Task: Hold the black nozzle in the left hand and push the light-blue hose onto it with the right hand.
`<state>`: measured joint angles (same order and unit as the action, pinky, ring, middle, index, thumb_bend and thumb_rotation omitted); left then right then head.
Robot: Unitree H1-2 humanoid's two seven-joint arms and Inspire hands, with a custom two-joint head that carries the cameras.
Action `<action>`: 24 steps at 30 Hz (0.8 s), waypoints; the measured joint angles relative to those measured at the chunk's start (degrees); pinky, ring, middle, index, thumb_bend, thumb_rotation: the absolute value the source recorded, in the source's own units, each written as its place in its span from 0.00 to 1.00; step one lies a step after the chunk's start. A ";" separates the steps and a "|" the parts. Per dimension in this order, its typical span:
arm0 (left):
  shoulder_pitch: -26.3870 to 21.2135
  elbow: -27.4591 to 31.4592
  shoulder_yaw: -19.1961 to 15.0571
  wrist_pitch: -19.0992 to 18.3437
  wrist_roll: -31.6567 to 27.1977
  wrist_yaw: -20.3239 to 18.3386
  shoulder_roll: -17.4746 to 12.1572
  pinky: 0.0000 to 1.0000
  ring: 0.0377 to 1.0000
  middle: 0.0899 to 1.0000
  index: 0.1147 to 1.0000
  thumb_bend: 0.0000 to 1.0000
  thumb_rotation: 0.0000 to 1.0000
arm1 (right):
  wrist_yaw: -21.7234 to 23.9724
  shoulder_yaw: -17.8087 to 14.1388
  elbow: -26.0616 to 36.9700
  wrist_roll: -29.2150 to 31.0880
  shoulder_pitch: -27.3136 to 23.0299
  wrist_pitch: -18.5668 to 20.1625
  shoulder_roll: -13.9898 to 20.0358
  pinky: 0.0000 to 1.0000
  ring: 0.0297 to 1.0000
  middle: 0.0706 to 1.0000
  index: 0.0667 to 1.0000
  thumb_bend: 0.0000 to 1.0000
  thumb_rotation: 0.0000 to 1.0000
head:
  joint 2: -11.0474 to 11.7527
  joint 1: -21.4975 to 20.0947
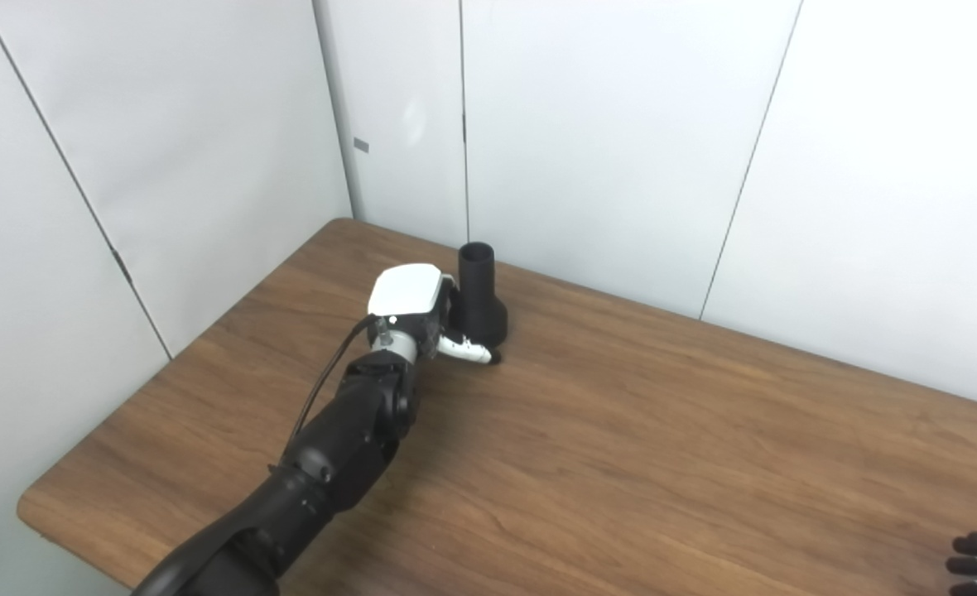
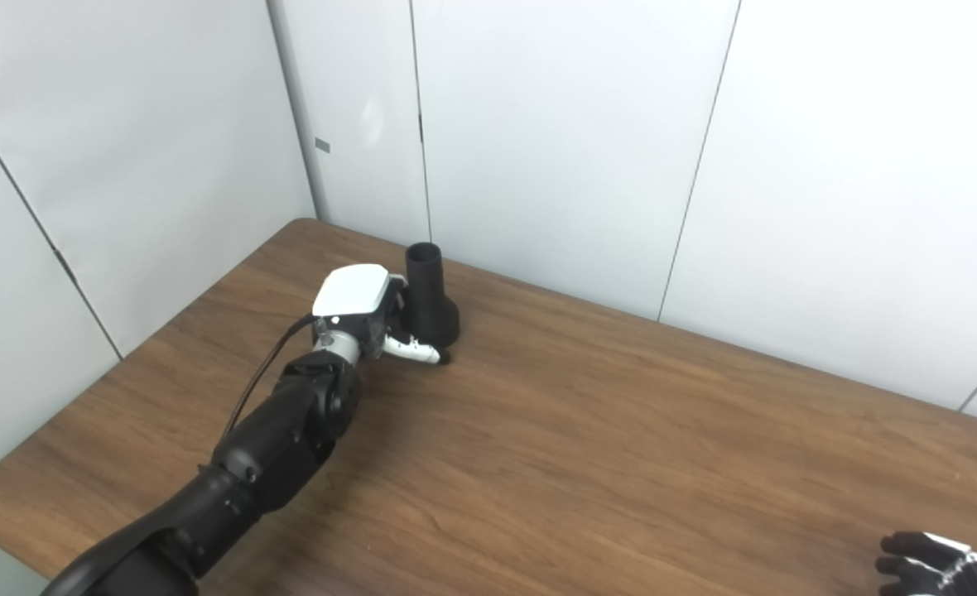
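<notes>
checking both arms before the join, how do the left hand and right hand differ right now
Place: the left hand is stretched out to the far side of the table, against the upright black nozzle; the right hand sits at the near right corner, close to nothing.
View: the left hand shows its white back; the right hand shows dark fingers and part of its white-and-black back at the picture's edge.
Shared: both are over the table. No hose is in view.
</notes>
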<state>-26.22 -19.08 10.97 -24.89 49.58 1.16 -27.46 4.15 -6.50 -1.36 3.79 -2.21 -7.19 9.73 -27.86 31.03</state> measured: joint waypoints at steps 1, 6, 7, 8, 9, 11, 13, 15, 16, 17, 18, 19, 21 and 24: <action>0.21 -0.02 -0.03 0.38 -0.25 0.68 0.06 0.46 0.55 0.56 0.60 0.80 0.13 | 0.00 0.00 0.01 -0.16 0.00 0.00 0.01 0.44 0.56 0.57 0.53 0.66 0.60 | 0.00 -0.09; 1.02 -0.17 0.01 1.24 -0.58 3.17 0.49 0.38 0.44 0.49 0.62 0.74 0.05 | 0.13 -0.03 -0.01 -0.03 0.00 0.00 0.01 0.45 0.57 0.58 0.53 0.67 0.58 | -0.09 0.00; 0.98 -0.17 0.05 1.11 -0.56 3.32 0.61 0.37 0.43 0.49 0.62 0.75 0.05 | 0.19 -0.03 0.00 0.17 0.00 0.00 0.00 0.45 0.57 0.58 0.53 0.67 0.58 | -0.17 0.00; 0.96 -0.17 0.05 0.96 -0.53 3.41 0.77 0.35 0.41 0.47 0.61 0.76 0.03 | 0.20 -0.04 0.00 0.32 0.01 0.00 0.00 0.45 0.57 0.58 0.53 0.66 0.58 | -0.09 0.09; 0.96 -0.17 0.04 0.86 -0.52 3.62 0.91 0.34 0.40 0.46 0.61 0.77 0.02 | 0.22 -0.07 0.00 0.45 0.01 0.00 0.01 0.45 0.57 0.58 0.53 0.66 0.57 | -0.17 0.17; 1.04 -0.17 0.04 0.70 -0.52 4.22 1.30 0.34 0.40 0.46 0.60 0.77 0.01 | 0.25 -0.14 0.01 0.61 0.01 0.02 0.01 0.46 0.57 0.58 0.53 0.65 0.57 | -0.26 0.26; 1.19 -0.16 0.13 0.67 -0.48 4.83 1.53 0.35 0.40 0.47 0.60 0.77 0.03 | 0.27 -0.15 0.02 0.67 0.01 0.08 0.01 0.46 0.57 0.59 0.53 0.64 0.56 | -0.18 0.26; 1.22 -0.16 0.47 0.75 -0.41 5.31 1.53 0.35 0.41 0.47 0.59 0.77 0.03 | 0.27 -0.15 0.02 0.70 0.02 0.14 0.00 0.46 0.58 0.59 0.54 0.63 0.56 | -0.17 0.26; 1.27 -0.19 0.59 0.94 -0.41 5.64 1.52 0.34 0.40 0.46 0.58 0.77 0.02 | 0.27 -0.14 0.02 0.68 0.02 0.16 0.00 0.46 0.58 0.59 0.54 0.62 0.56 | -0.09 0.26; 1.35 -0.28 0.66 1.19 -0.43 6.07 1.51 0.33 0.39 0.45 0.58 0.76 0.02 | 0.26 -0.14 0.02 0.64 0.01 0.16 0.00 0.46 0.58 0.59 0.54 0.62 0.56 | 0.00 0.35; 1.47 -0.44 0.71 1.58 -0.50 6.63 1.49 0.34 0.39 0.45 0.57 0.76 0.01 | 0.25 -0.13 0.02 0.58 0.01 0.16 0.00 0.47 0.58 0.59 0.54 0.61 0.56 | 0.00 0.35; 1.60 -0.59 0.76 2.30 -0.58 7.20 1.44 0.34 0.40 0.46 0.57 0.76 0.00 | 0.23 -0.12 0.02 0.49 0.01 0.16 0.00 0.47 0.58 0.59 0.54 0.60 0.56 | 0.00 0.35; 1.82 -1.07 0.84 3.96 -1.11 8.20 1.19 0.33 0.39 0.45 0.55 0.76 0.00 | 0.18 -0.12 0.02 0.43 0.00 0.16 -0.01 0.47 0.58 0.59 0.54 0.58 0.55 | 0.18 0.26; 1.97 -1.94 0.93 6.21 -2.20 9.73 0.68 0.33 0.39 0.39 0.49 0.54 0.00 | 0.18 -0.12 -0.03 0.42 -0.01 0.11 -0.01 0.47 0.58 0.59 0.55 0.56 0.55 | 0.35 0.26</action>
<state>-24.25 -21.01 11.89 -18.69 47.37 10.89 -26.79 4.32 -6.61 -1.39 4.22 -2.22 -7.08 9.72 -27.51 31.29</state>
